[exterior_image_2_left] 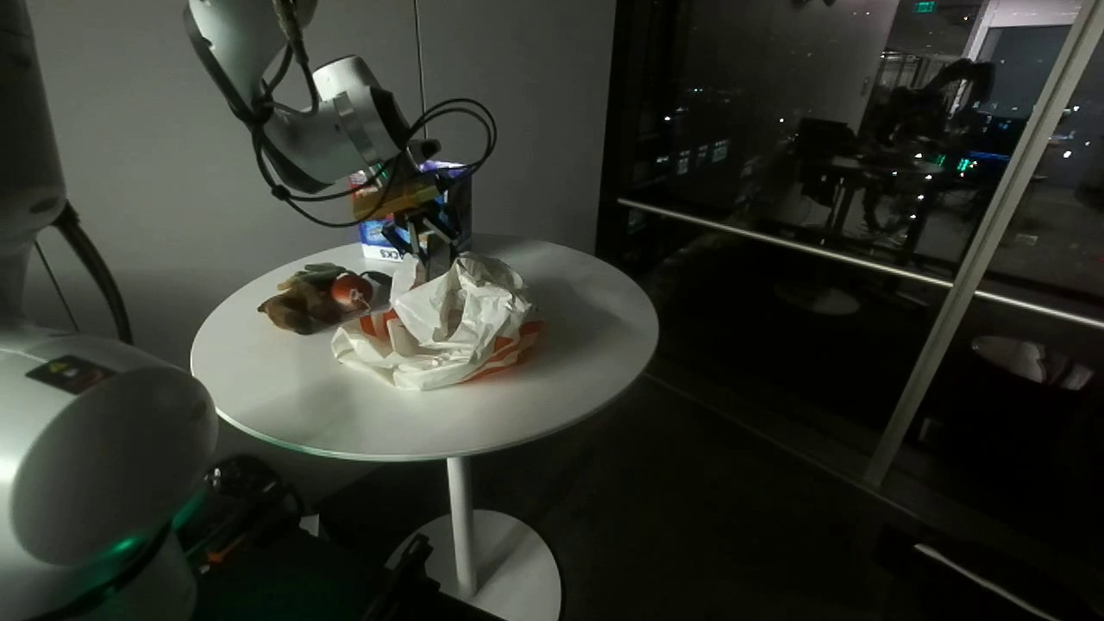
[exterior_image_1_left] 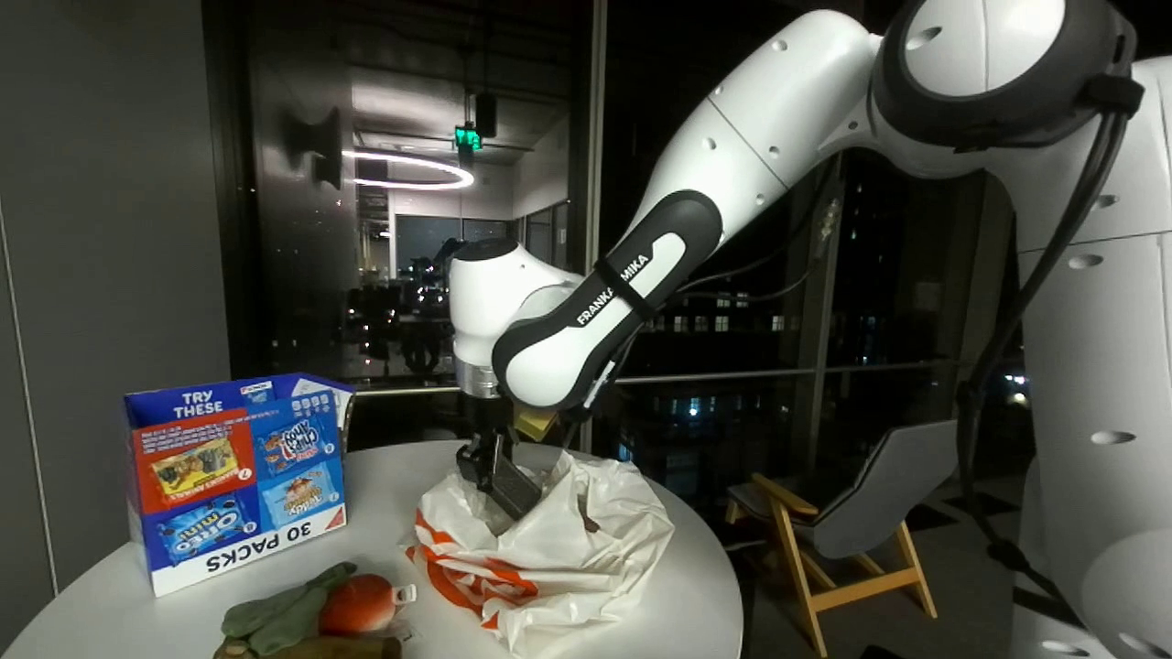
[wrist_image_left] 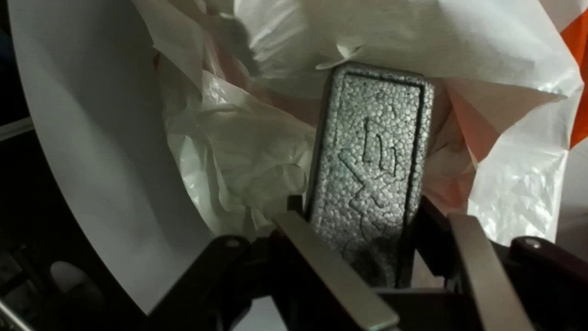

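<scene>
- Round white tabletop (exterior_image_1_left: 385, 513); near left in an exterior view, a red item (exterior_image_1_left: 359, 604) beside a green item (exterior_image_1_left: 279, 618).
- Right of these, a crumpled white bag (exterior_image_1_left: 600, 558).
- Gray block (wrist_image_left: 374, 147) at the bag's mouth, depth unclear, its long sides pinched by the claw (wrist_image_left: 362, 216).
- Looks like foam: probably light, easily dented, not slippery, best held across those sides.
- Farther left, a snack box (exterior_image_1_left: 243, 476); beyond, dark windows (exterior_image_1_left: 700, 407).

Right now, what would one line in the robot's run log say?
Gripper: holding block | block: tilted, at mouth of bag | bag: crumpled, on table | nearby: snack box
</scene>
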Robot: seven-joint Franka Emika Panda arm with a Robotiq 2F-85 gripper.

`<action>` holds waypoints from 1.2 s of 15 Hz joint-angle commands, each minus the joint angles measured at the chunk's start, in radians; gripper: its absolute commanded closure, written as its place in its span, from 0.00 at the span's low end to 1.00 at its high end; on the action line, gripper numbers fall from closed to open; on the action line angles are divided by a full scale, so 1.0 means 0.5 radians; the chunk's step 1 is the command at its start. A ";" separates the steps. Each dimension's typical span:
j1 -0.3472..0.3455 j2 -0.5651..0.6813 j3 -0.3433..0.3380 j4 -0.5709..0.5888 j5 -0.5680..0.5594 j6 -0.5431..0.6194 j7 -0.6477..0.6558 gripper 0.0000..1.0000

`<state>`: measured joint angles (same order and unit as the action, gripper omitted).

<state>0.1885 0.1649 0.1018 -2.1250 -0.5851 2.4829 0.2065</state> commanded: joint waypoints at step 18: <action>0.158 -0.124 0.467 0.017 1.550 -0.133 -1.044 0.00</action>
<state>0.2593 0.1011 0.3427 -2.1205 0.1911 2.4192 -0.3182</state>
